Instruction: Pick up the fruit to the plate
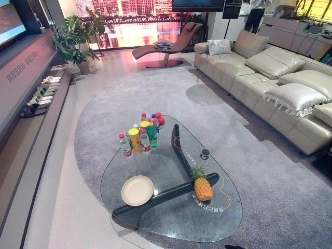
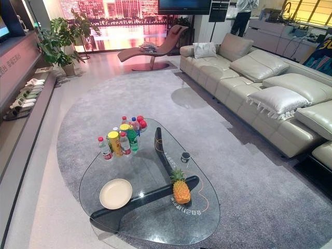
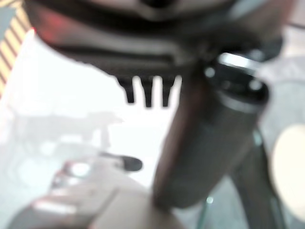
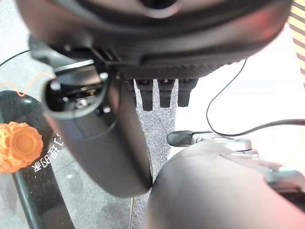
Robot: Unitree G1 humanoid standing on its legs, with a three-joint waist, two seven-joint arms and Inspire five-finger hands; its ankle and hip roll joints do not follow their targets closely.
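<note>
Right, starting from my hands: the right hand point(image 4: 119, 119) shows in its own wrist view as a dark bulk with the thumb hanging down, and I cannot tell how its fingers sit; it holds nothing. The left hand point(image 3: 209, 143) looks the same in its wrist view, thumb down, nothing held, fingers unreadable.

The pineapple point(image 1: 202, 185) lies on its side at the lower right of the head view, on the glass table point(image 1: 171, 228), over the dark base beam point(image 1: 176, 193). The plate point(image 1: 137, 190) lies bare at the lower left, apart from the fruit, with the beam between them.

As I judge it, the reach has not begun. I would bring the right hand in from the lower right, wrap the body of the pineapple below its leaves, lift straight, then carry it left across open glass.

The bottles point(image 1: 141, 134) cluster toward the table's far end and a small cup point(image 1: 205, 153) sits behind the fruit, so the near side offers room. The table edge is close to both.
</note>
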